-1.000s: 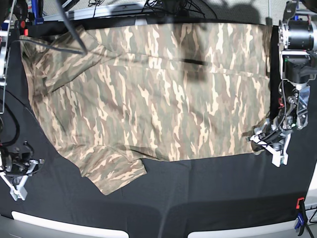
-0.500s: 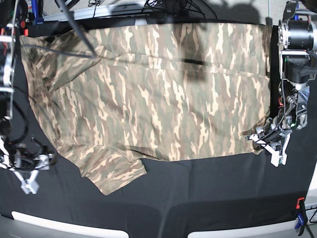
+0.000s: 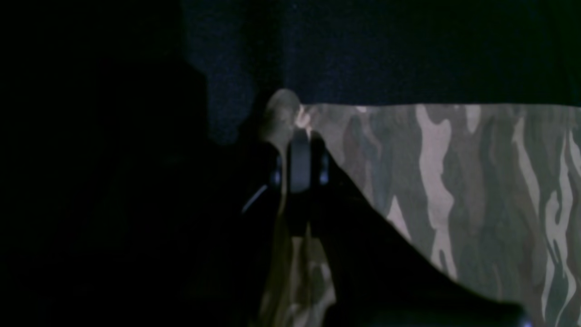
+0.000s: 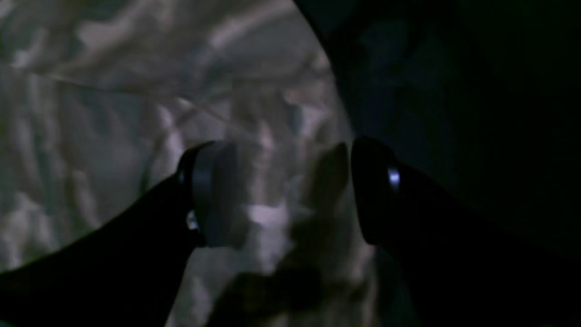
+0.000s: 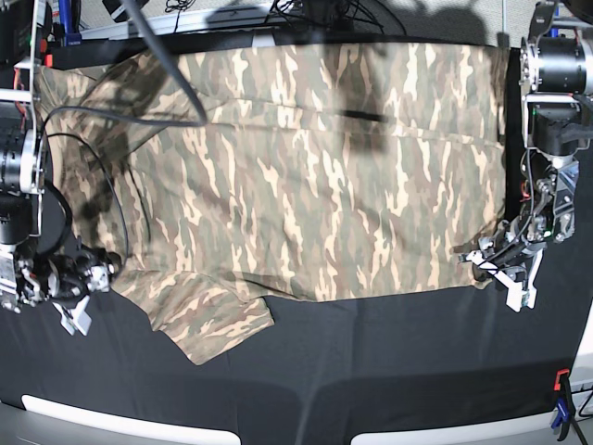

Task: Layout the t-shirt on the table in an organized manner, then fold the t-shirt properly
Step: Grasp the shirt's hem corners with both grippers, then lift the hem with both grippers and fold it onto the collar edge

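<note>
At the left edge of the base view my right gripper [image 5: 79, 295] sits low by the t-shirt [image 5: 306, 176], where the near sleeve meets the body. Its 2 fingers [image 4: 213, 195] stand wide apart in the right wrist view, with blurred camouflage cloth showing between them; whether they touch the cloth I cannot tell.

The t-shirt lies spread across the black table [image 5: 371, 371], filling the upper and middle part of the base frame from left to right. Its near sleeve juts down toward the lower left of centre, and the cloth looks rumpled in the upper left.

At the right edge of the base view my left gripper [image 5: 488, 262] is at the shirt's lower right corner. In the left wrist view its fingers [image 3: 299, 159] are pressed together on the shirt's corner, a small nub of fabric bunching just above them.

A red-and-blue clamp [image 5: 561, 399] sits in the lower right corner.
</note>
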